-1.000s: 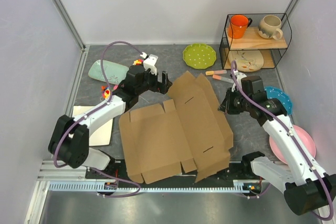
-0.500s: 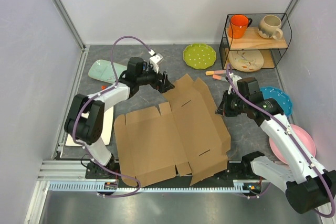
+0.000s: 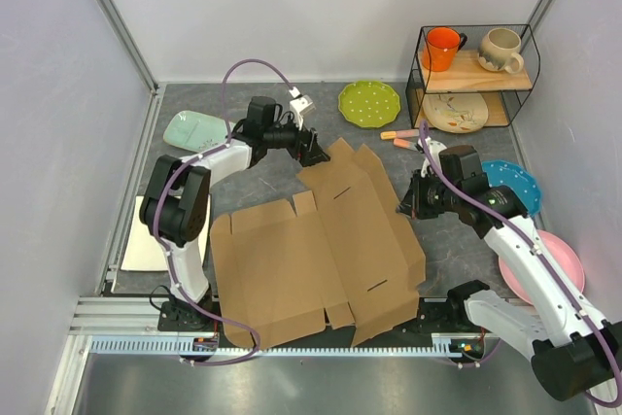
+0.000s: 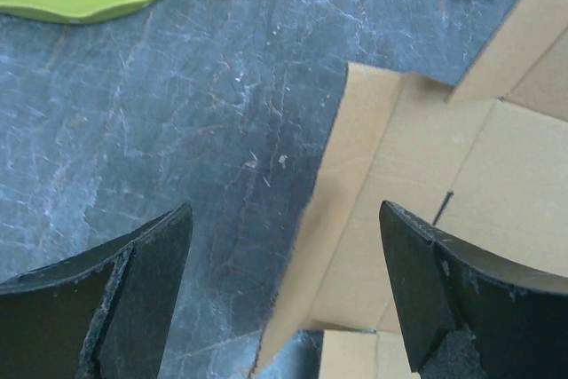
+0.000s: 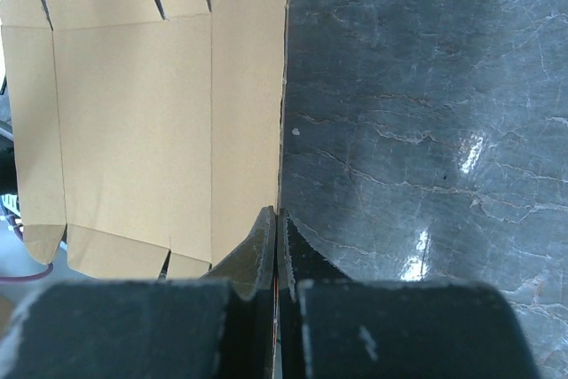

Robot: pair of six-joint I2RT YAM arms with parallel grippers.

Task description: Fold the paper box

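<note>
Grey tabletop [image 3: 457, 250] held the paper box [image 3: 311, 250], mostly flat. Right gripper [image 5: 277, 219] pinched its side edge. Left gripper [image 4: 284, 219], spread wide, straddled its far edge, so closing and lifting likely came next.

The left tool [image 4: 285, 210] gapes over the paper box [image 4: 417, 210] edge.

Our grey table [image 3: 321, 109] bears the paper box [image 3: 311, 250]; green plate [image 3: 369, 102] beyond it, white board [image 3: 141, 240] to its left.
</note>
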